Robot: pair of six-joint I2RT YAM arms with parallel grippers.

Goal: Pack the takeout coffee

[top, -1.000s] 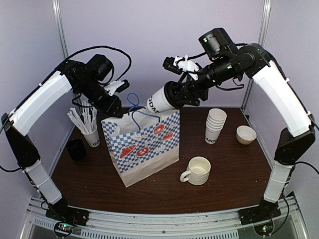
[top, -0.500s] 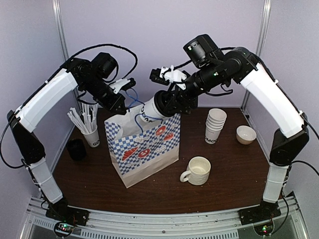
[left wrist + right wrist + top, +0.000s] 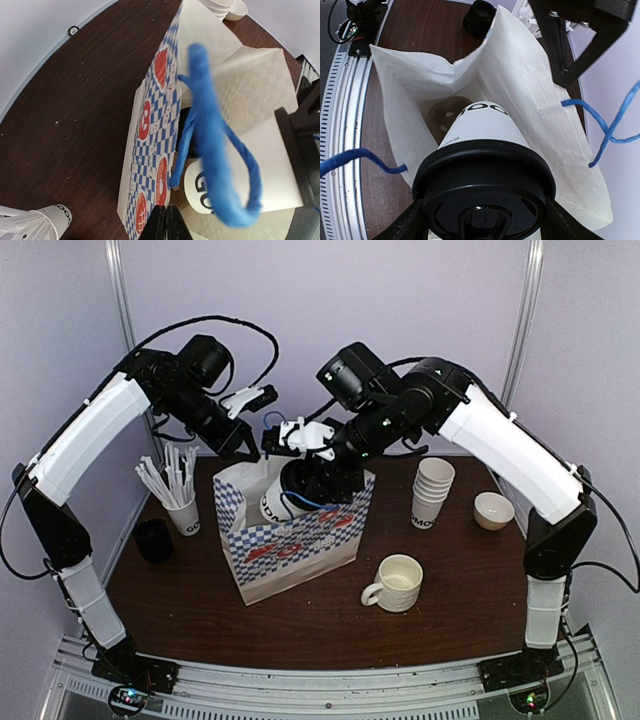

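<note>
Takeout cup (image 3: 480,125), white paper, black lid: grasped in my right fingers (image 3: 400,227), tilted inside the mouth of the paper bag (image 3: 300,545). My left fingers (image 3: 160,225) are clenched on the bag's far rim, beside its blue handle (image 3: 210,150).

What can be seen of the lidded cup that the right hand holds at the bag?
A tapered white paper cup with black lettering near its base and a black plastic lid on. The right hand grips it at the lid end, a finger on each side. It points base-first, tilted, into the open checked paper bag, partly inside. Whether it touches the bag's walls cannot be told.
</note>
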